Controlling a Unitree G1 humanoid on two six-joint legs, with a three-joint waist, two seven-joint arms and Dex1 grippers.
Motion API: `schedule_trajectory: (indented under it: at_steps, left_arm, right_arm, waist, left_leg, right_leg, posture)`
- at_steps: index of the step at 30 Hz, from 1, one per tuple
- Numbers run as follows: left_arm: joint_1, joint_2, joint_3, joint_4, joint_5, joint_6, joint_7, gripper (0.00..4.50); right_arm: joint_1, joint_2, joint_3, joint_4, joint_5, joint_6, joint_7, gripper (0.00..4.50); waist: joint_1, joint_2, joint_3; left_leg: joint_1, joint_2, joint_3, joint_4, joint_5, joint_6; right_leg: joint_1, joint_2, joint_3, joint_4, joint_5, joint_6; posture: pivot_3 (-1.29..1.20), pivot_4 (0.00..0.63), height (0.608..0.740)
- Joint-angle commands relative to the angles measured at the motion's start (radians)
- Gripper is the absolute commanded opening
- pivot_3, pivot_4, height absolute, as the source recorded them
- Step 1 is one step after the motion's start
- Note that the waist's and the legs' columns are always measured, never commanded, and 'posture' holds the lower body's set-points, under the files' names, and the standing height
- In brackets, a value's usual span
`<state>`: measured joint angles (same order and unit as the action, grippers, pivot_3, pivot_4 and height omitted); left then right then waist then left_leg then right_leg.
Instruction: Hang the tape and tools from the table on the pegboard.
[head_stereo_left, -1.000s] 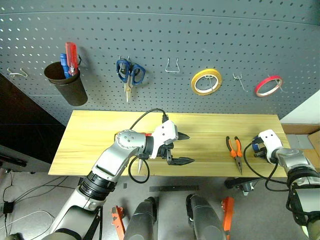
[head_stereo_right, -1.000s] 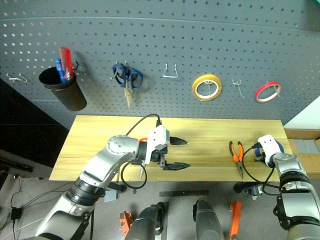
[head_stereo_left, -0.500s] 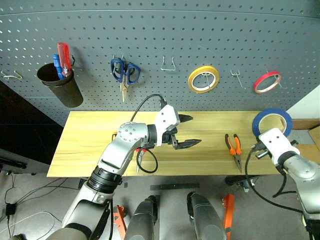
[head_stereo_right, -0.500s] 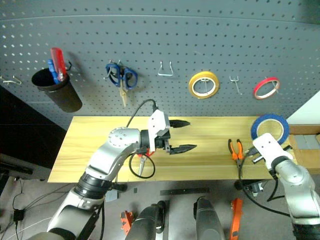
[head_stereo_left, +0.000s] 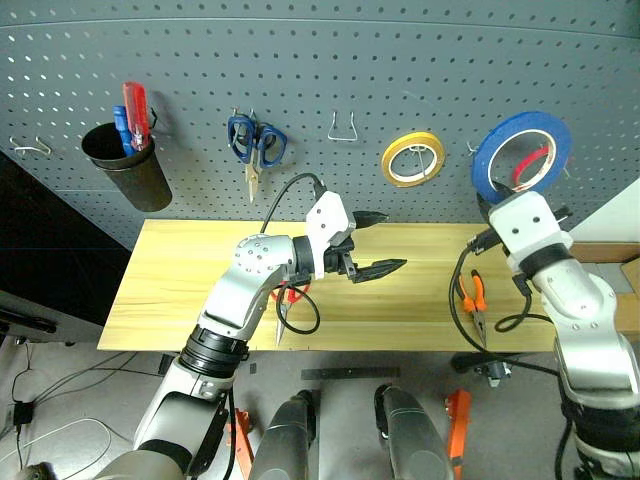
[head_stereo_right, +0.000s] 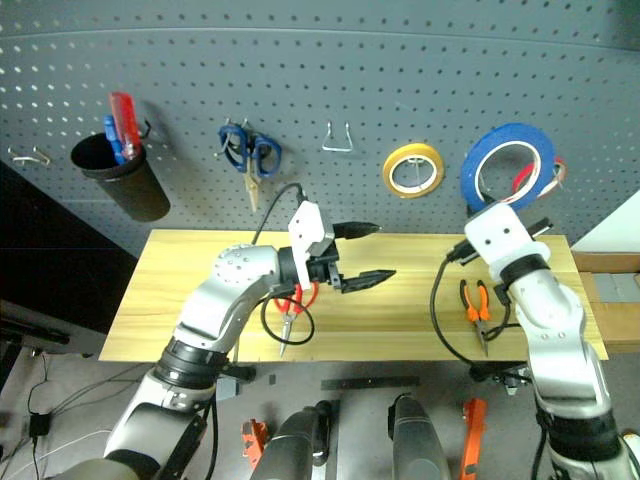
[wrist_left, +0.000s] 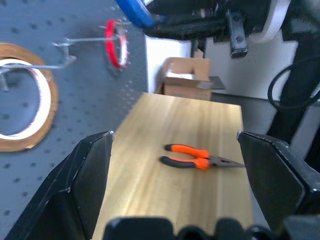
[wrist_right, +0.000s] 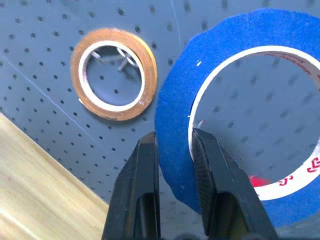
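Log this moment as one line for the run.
right gripper: shut on blue tape, raised at pegboard | left gripper: open, empty | pliers, red scissors: on table

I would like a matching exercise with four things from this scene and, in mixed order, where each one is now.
Things:
1. blue tape
2. pliers
3. yellow tape
4. blue-handled scissors

Places:
a. lying on the table
b. on a pegboard hook, beside an empty hook
c. gripped by the right hand
d. hanging near the black cup

Pairs: 1-c, 2-a, 3-b, 4-d
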<state>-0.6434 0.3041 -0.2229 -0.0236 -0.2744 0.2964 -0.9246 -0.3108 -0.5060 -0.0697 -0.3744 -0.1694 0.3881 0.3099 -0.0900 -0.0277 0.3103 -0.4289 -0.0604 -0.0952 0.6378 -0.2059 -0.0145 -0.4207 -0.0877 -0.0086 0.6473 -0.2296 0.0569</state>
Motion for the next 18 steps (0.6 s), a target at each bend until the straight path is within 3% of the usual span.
schedule_trajectory:
  at_steps: [1, 7, 13, 18]
  left_arm:
    - [-0.03, -0.021, 0.02, -0.017, -0.024, -0.008, 0.007, 4.26]
    - [-0.037, -0.031, 0.023, -0.009, -0.017, -0.014, 0.005, 4.26]
    - [-0.026, 0.025, 0.011, 0.03, 0.046, -0.074, -0.017, 4.26]
    - [-0.054, 0.096, 0.022, 0.135, 0.081, -0.144, -0.062, 4.26]
  right_arm:
    - [-0.064, 0.008, -0.011, 0.127, 0.046, -0.078, 0.02, 0.39]
    - [-0.162, 0.028, 0.012, 0.349, 0.07, -0.195, 0.024, 0.39]
    - [-0.029, 0.056, 0.032, 0.208, 0.08, -0.163, 0.034, 2.36]
    - [0.085, 0.1, 0.005, -0.01, 0.129, 0.066, 0.026, 4.1]
  waist:
    - [0.0, 0.0, 0.0]
    - [-0.006, 0.0, 0.0]
    - [-0.005, 0.0, 0.0]
    - [-0.004, 0.001, 0.0]
  left_leg:
    - [0.0, 0.0, 0.0, 0.0, 0.0, 0.0]
    - [-0.001, 0.0, 0.0, 0.001, 0.0, 0.0]
    - [-0.001, 0.0, -0.001, 0.002, 0.0, 0.0]
    - [-0.001, 0.0, 0.0, 0.003, 0.0, 0.0]
  right_leg:
    - [0.0, 0.0, 0.0, 0.0, 0.0, 0.0]
    - [-0.001, 0.0, 0.0, 0.001, 0.0, 0.0]
    - [-0.001, 0.0, -0.001, 0.003, 0.0, 0.0]
    - [-0.001, 0.0, 0.0, 0.004, 0.0, 0.0]
  posture:
    - [-0.23, 0.305, 0.74]
    - [-0.21, 0.3, 0.74]
    - [-0.21, 0.298, 0.74]
    - [-0.22, 0.304, 0.74]
